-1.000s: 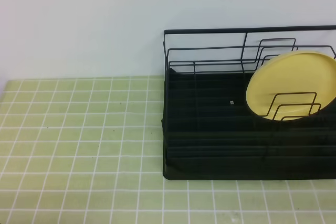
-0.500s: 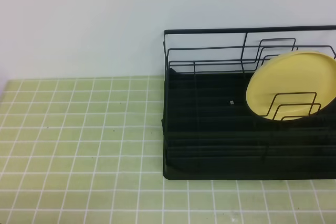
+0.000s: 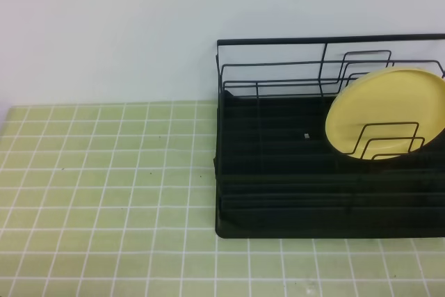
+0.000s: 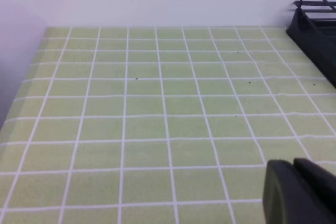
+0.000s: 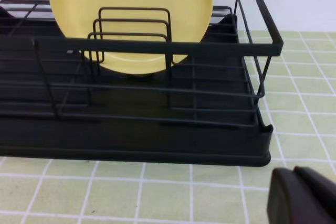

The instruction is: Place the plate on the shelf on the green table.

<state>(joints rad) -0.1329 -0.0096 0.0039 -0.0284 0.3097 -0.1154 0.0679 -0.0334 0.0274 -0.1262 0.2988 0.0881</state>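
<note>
Exterior high view: on my left I see the green table (image 3: 104, 186), light-green tiles with white grout, running up to a pale wall (image 3: 104, 26). To the right stands the shelf (image 3: 278, 172), a black wire rack on a solid black tray, its right end cut off by the frame. The plate (image 3: 379, 113) stands tilted on edge in the right part of the shelf, leaning back toward the tall rear rails, with bent wire dividers crossing in front of its lower half. Neither arm shows in this view.

From my left wrist camera I get bare tiles, a corner of the shelf at the upper right, and the left gripper (image 4: 302, 192) at the lower right, its black fingers pressed together and holding nothing.

From my right wrist camera the shelf fills the frame, the plate upright behind the dividers, resting on the tray. The right gripper (image 5: 304, 195) sits low at the right, above the tiles just in front of the shelf, fingers closed and empty.
</note>
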